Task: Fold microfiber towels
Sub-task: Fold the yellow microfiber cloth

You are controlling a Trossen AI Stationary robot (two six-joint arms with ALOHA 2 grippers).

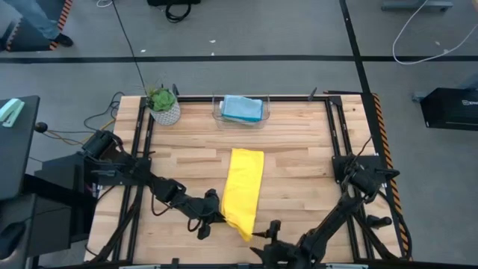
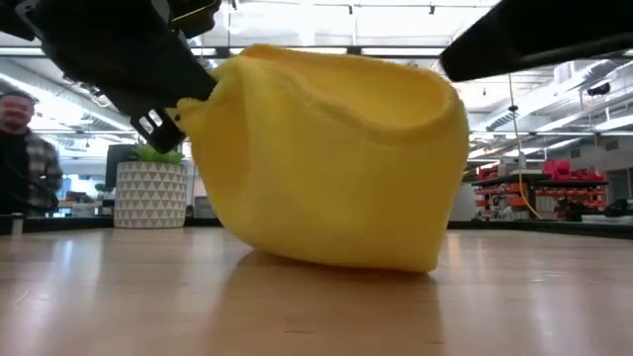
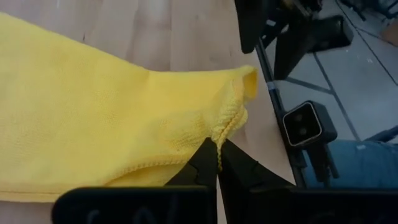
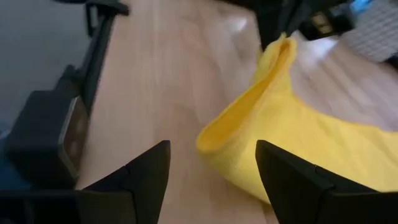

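The yellow towel (image 1: pixel 245 188) lies as a long folded strip down the middle of the table, with its near end raised into a loop (image 2: pixel 336 158). My left gripper (image 1: pixel 218 217) is shut on that near end at its left side. My right gripper (image 4: pixel 214 177) is open and empty at the table's near edge (image 1: pixel 269 233); the towel's raised end (image 4: pixel 261 106) lies just ahead of its fingers. The light blue towel (image 1: pixel 241 107) lies in the clear bin. The green and grey towels are out of view. My left gripper pinches the yellow towel's stitched edge (image 3: pixel 221 138) between its two fingertips, close to the near-end corner (image 3: pixel 250 81). The fingers come from the table's left, slanting down. The held end is lifted, and the fold below it (image 2: pixel 346 259) rests on the table.
A clear bin (image 1: pixel 219 113) stands at the far edge, with a potted plant (image 1: pixel 163 104) to its left. A person (image 2: pixel 20 148) shows in the room behind the table. Bare wood lies on both sides of the yellow towel.
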